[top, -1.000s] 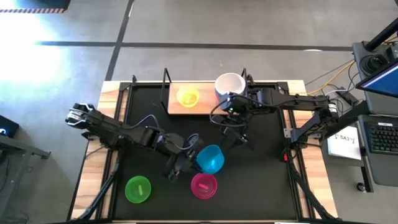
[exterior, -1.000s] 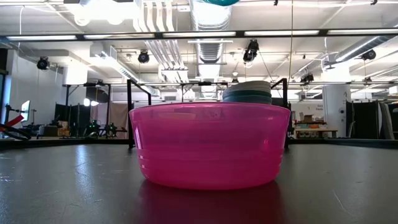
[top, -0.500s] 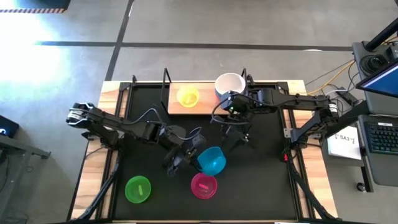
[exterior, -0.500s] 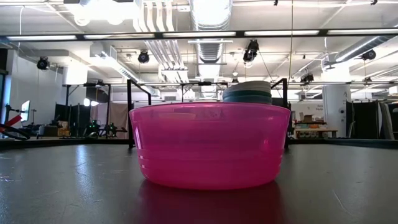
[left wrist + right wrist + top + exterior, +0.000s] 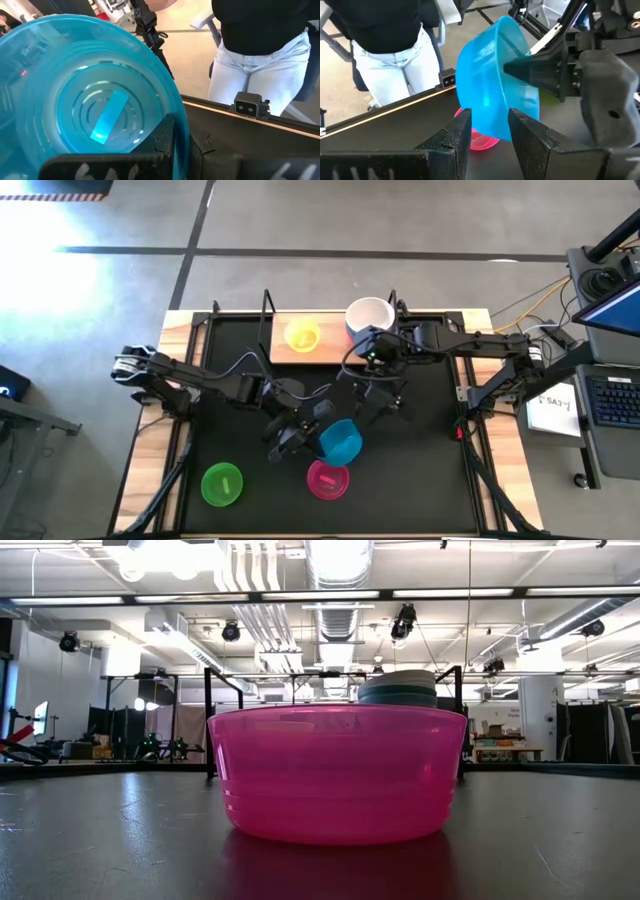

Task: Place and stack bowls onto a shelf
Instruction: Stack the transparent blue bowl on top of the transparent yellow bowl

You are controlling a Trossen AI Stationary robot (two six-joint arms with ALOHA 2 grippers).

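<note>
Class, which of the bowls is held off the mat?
The blue bowl, tilted, its rim pinched by the left gripper; the green and pink bowls sit flat.

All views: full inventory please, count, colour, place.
blue bowl: 1, bright blue, tilted, held above the mat's middle
magenta bowl: 1, on the mat near its front edge
green bowl: 1, front left of the mat
yellow bowl: 1, on the shelf
white bowl: 1, at the shelf's right end
shelf: 1, light wood, back of the mat
mat: 1, black
person: 1, dark top, pale jeans, beyond the table
left gripper: shut on the blue bowl's rim
right gripper: open, beside the blue bowl
</note>
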